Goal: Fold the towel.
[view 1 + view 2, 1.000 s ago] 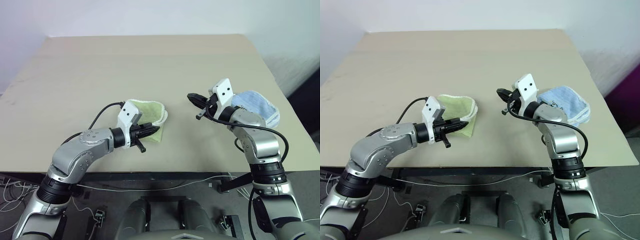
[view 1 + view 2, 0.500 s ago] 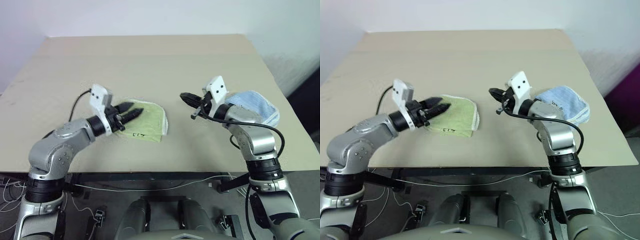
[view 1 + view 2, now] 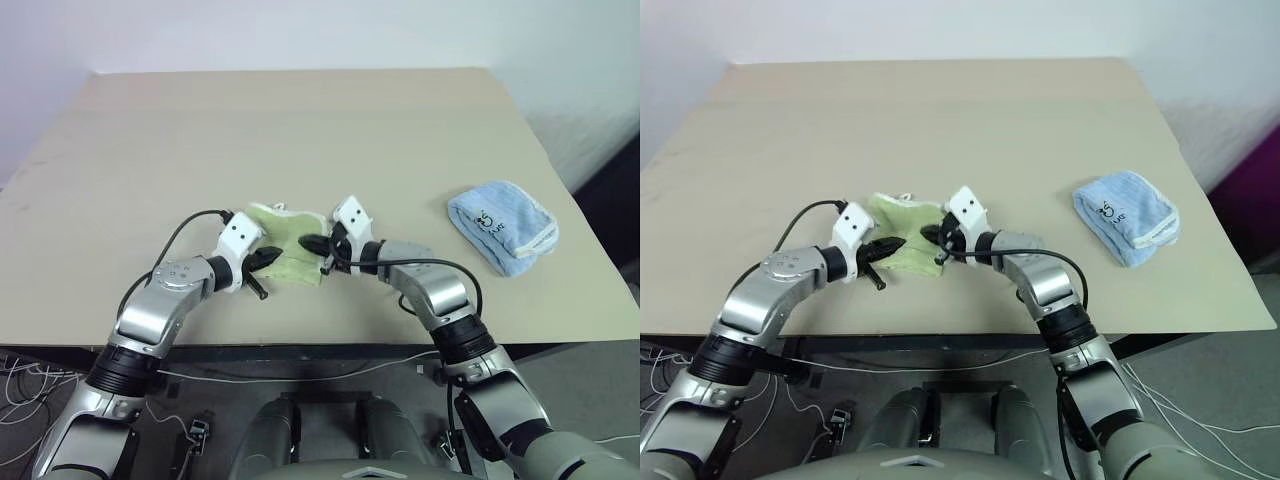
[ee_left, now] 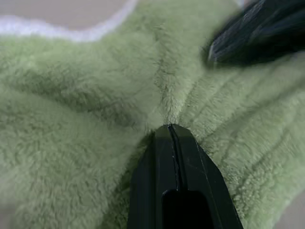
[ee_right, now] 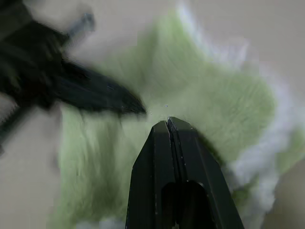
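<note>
Near the surface's (image 3: 300, 130) front edge, the left gripper (image 3: 268, 259) and right gripper (image 3: 312, 243), both pinched shut, press their tips into the green towel (image 3: 290, 245) lying bunched between them. It looks light, soft and limp; best taken by a stitched white corner. A folded blue towel (image 3: 502, 224) lies by the right edge.

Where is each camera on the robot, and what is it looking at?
Head eyes: look down over both arms at the table, green towel and blue towel.
Left wrist: along the shut left gripper pressing the green towel.
Right wrist: along the shut right gripper at the same towel.
Shared: each wrist view catches the other gripper.
</note>
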You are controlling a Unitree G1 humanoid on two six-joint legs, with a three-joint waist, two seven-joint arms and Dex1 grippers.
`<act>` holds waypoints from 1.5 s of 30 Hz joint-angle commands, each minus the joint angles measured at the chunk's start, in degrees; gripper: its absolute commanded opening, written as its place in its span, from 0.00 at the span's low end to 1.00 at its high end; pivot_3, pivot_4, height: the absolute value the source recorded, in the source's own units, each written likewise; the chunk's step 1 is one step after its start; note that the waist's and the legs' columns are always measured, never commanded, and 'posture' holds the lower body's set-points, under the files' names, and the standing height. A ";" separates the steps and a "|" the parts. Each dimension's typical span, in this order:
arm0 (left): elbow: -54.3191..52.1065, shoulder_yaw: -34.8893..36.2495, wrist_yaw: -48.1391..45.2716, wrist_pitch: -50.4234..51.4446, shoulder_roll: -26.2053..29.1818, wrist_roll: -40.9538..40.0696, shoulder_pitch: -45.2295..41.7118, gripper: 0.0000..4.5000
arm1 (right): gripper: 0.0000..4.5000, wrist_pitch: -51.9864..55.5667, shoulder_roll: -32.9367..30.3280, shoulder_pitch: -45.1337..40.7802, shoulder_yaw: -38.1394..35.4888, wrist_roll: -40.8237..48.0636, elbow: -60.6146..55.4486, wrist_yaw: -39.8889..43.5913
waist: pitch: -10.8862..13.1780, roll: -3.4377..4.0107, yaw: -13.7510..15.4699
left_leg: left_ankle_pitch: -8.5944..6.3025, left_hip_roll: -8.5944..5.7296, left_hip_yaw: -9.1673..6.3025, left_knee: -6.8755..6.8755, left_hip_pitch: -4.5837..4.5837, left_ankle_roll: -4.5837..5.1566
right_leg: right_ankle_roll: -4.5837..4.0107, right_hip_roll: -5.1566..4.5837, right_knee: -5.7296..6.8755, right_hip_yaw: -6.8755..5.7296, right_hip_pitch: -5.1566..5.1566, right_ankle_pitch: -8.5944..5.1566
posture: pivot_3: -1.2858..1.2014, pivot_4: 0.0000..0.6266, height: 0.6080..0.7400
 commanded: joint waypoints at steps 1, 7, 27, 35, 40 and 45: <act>2.65 0.50 -0.39 -0.29 -0.42 2.19 1.34 0.00 | 0.00 -0.81 -0.44 1.24 0.81 -1.57 0.12 0.23 | -0.05 0.00 0.00 | 0.00 0.00 0.00 0.00 0.01 0.00 | 0.00 0.00 0.00 0.00 0.02 0.00 | 0.52 0.24 1.00; -1.64 14.53 1.67 5.41 -6.06 -10.45 0.98 0.00 | 0.00 -4.12 -2.55 3.07 -1.71 -0.41 -7.70 1.91 | -0.03 -0.02 0.07 | -0.01 0.01 -0.03 0.03 0.01 0.01 | 0.01 -0.01 0.01 -0.02 0.04 0.00 | 0.52 0.24 1.00; 8.92 39.18 8.86 41.05 -5.13 -40.26 -1.96 0.80 | 0.00 -3.69 -8.81 6.69 -8.84 2.57 -20.40 0.61 | 0.01 -0.09 0.09 | 0.00 0.02 -0.04 0.09 -0.05 0.00 | 0.02 0.01 0.06 -0.04 -0.02 0.01 | 0.52 0.24 1.00; 8.24 33.50 7.43 45.71 -6.84 -39.68 -1.50 1.00 | 0.00 -3.14 -8.40 7.90 -9.22 2.61 -22.21 -1.38 | 0.01 -0.08 0.11 | 0.00 0.02 -0.04 0.08 -0.05 -0.01 | 0.01 -0.02 0.05 -0.02 -0.04 0.01 | 0.52 0.24 1.00; 8.98 31.07 7.82 47.22 -8.40 -38.77 -2.18 1.00 | 0.00 -2.86 -8.78 7.97 -9.79 2.64 -22.64 -2.16 | 0.00 -0.09 0.47 | 0.00 -0.04 -0.05 0.08 -0.04 -0.02 | 0.01 -0.08 0.04 -0.03 0.01 0.01 | 0.52 0.24 1.00; 7.16 31.55 8.42 49.01 -9.97 -40.11 -2.58 1.00 | 0.00 -2.78 -8.92 8.01 -9.89 2.72 -22.89 -2.53 | 0.00 -0.09 0.57 | 0.00 -0.09 -0.07 0.09 -0.04 -0.01 | 0.01 -0.21 0.03 -0.07 0.03 0.01 | 0.52 0.24 1.00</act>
